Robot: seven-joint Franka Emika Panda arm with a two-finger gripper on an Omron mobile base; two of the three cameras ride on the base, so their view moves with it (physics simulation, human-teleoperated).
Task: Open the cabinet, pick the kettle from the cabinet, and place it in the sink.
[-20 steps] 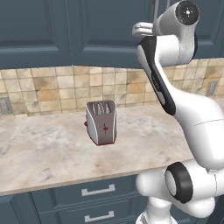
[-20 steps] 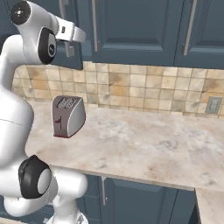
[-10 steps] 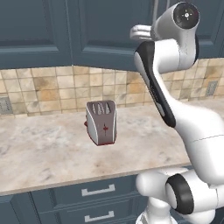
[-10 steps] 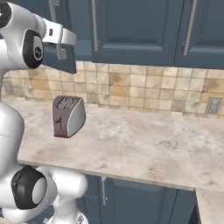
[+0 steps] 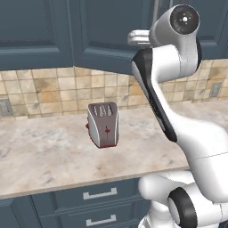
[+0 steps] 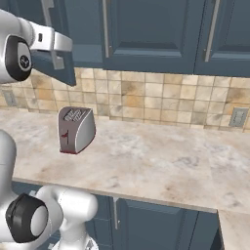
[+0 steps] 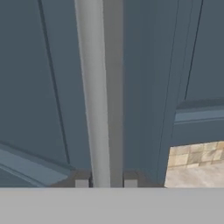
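A dark blue-grey panelled wall cabinet (image 7: 144, 87) is seen above the silver slotted toaster (image 5: 103, 124) on the mottled beige stone surface (image 6: 161, 161). Its long silver bar handle (image 7: 94, 96) is gripped by the nearly closed end effector (image 7: 106, 181).

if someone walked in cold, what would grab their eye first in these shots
The big white robot arm rising on the right of the left base view, reaching up to the dark blue-grey wall cabinet. In the hand view its hand has its two dark tips either side of the cabinet's long silver bar handle, the door standing slightly ajar. Below, a silver slotted toaster with red marks stands alone on the beige marbled counter.
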